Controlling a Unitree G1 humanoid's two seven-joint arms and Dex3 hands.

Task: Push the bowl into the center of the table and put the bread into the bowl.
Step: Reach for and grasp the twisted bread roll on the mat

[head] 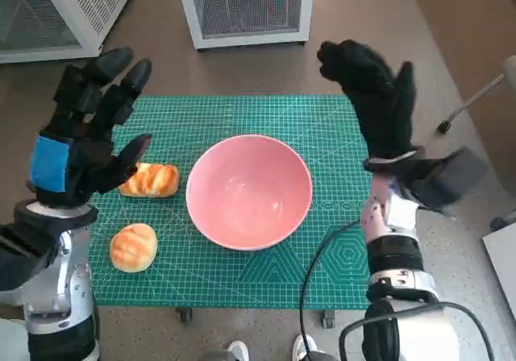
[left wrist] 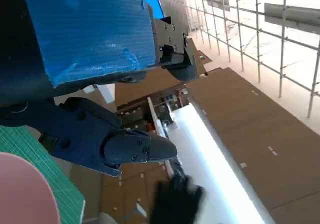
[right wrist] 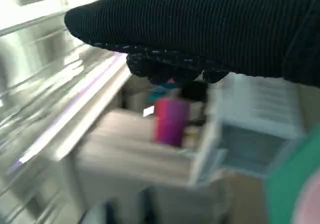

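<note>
The head view looked steeply down from above the green mat [head: 242,280], taking in the whole tabletop. Both wrist views sat close behind their hands, facing out over the mat's edge [left wrist: 30,154] toward the room; each caught a corner of the mat [right wrist: 295,179].

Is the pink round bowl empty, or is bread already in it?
Empty. The head view shows the pink round bowl with a bare inside; both golden bread rolls lie on the green mat beside it.
</note>
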